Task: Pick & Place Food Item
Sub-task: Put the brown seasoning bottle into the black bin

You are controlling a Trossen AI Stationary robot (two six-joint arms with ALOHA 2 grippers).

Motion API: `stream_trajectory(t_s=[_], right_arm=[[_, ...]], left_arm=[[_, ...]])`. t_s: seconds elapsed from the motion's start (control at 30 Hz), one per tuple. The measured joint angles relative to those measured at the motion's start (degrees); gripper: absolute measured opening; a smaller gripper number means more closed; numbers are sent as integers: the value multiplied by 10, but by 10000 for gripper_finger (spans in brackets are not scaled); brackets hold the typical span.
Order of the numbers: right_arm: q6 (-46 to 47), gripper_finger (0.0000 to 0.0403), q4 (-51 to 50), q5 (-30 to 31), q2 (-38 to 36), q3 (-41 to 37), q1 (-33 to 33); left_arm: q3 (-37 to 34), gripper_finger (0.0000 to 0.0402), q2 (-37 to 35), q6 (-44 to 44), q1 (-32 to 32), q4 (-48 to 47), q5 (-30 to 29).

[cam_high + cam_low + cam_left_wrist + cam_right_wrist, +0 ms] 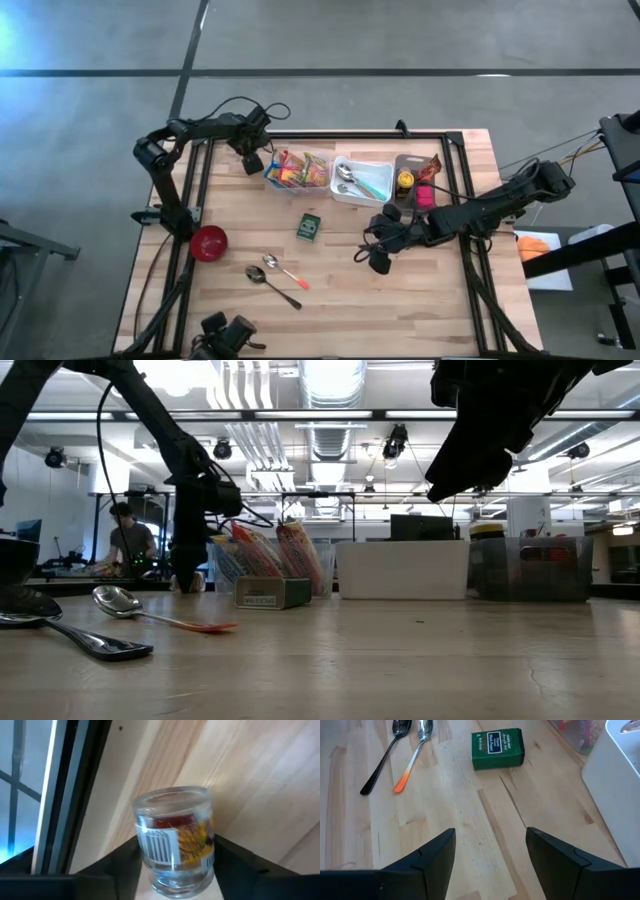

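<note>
Overhead ceiling strips light the room evenly; in the low view they glare white and my arms read as black silhouettes against them. The table is bright from above, shadows soft and short. A blue-white flare sits in one corner of the floor. At my left wrist the glass jar looks slightly blurred, with highlights on its rim.

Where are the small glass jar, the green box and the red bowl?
small glass jar (pixel 175 840): left wrist view, on its barcode label.
green box (pixel 497 748): right wrist view, on its top face.
red bowl (pixel 209 242): high view, on its middle.
</note>
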Motion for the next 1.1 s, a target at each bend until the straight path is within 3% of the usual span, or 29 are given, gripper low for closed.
stream_trajectory(t_s=[0.1,0.33,0.47,0.63,1.1], right_arm=[[0,240,0,0,0,0,0],[2,240,0,0,0,0,3],[1,240,1,0,0,0,3],[-4,240,2,1,0,0,3],[-51,240,10,2,0,0,2]], left_arm=[[0,175,-2,-5,0,-1,6],[0,174,-7,-42,0,-29,15],[-2,174,-23,-81,0,-48,71],[-2,174,-61,-149,-1,-50,126],[-3,174,-244,-290,-14,-121,138]])
